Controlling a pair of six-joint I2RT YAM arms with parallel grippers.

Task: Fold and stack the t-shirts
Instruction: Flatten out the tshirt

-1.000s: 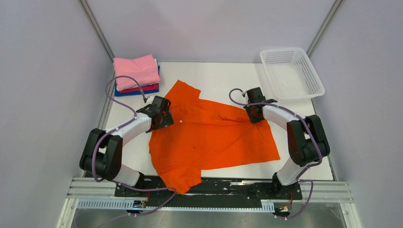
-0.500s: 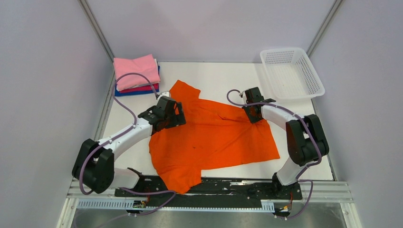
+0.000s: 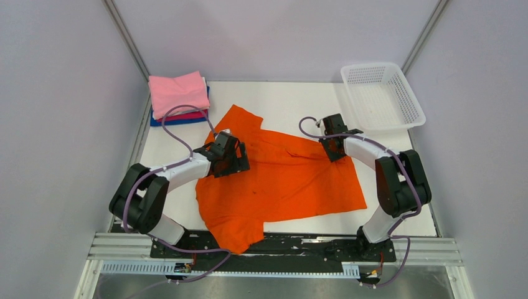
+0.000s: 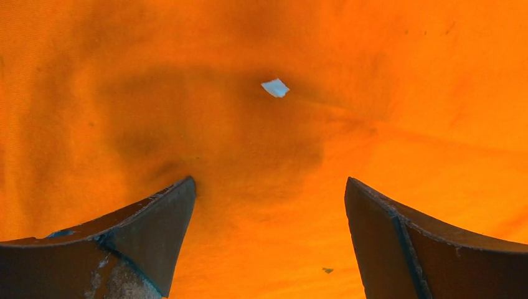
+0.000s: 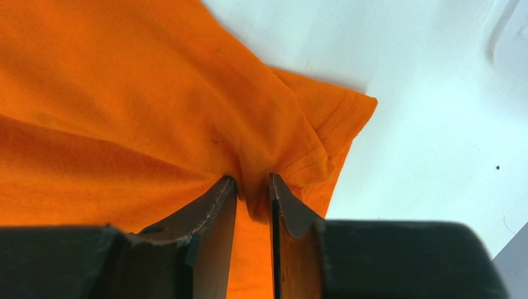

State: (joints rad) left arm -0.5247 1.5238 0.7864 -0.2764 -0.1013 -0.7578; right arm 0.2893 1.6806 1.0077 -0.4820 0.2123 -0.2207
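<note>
The orange t-shirt [image 3: 280,177] lies spread on the white table, one sleeve hanging over the near edge. My left gripper [image 3: 235,163] is open, low over the shirt's left part; in the left wrist view [image 4: 269,187] only orange cloth [image 4: 261,143] with a small white tag [image 4: 275,88] lies between its fingers. My right gripper [image 3: 333,151] is part open around a fold of the orange shirt near the far right corner of its hem, the cloth bunched between the fingertips [image 5: 252,184]. A stack of folded t-shirts [image 3: 179,96], pink on top, magenta and blue below, sits at the far left corner.
A white plastic mesh basket [image 3: 381,96] stands at the far right corner. White table surface [image 3: 292,99] shows behind the shirt. Grey walls close the sides. The black base rail [image 3: 311,246] runs along the near edge.
My left arm has swung from the shirt's left edge inward over the cloth, its gripper now further right and nearer. The right gripper has stayed around its fold of cloth.
</note>
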